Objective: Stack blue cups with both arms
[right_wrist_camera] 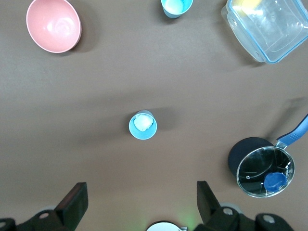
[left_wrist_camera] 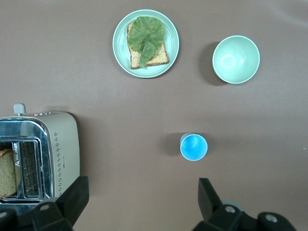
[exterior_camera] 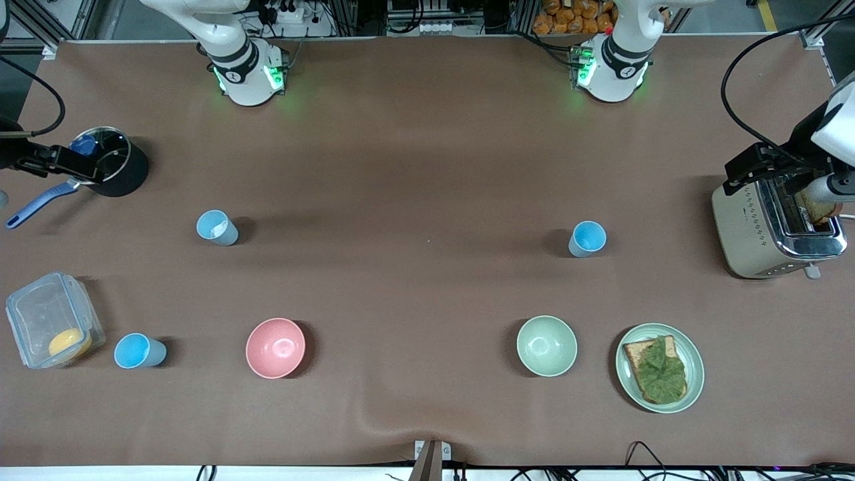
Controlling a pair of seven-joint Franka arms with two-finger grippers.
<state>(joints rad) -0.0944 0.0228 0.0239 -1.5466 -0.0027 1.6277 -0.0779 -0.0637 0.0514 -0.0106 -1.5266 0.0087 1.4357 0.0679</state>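
Left pincer (left_wrist_camera: 139, 202) wide open, empty, over sky-blue cup (left_wrist_camera: 194, 147), right pincer (right_wrist_camera: 139, 204) likewise over whitish-inside cup (right_wrist_camera: 143, 125)

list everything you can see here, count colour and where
blue cups: 3, light blue; one at the right arm's end, one at the left arm's end, one beside the box
pink bowl: 1, pink, nearer the front camera than the first cup
green bowl: 1, pale green, beside the plate
plate: 1, pale green, holds toast with a leaf
toaster: 1, silver-beige, left arm's end, bread in a slot
pot: 1, black, glass lid, blue handle, right arm's end
box: 1, clear, something yellow inside
left gripper: open, above the table, between the toaster and a cup
right gripper: open, above the table by the first cup
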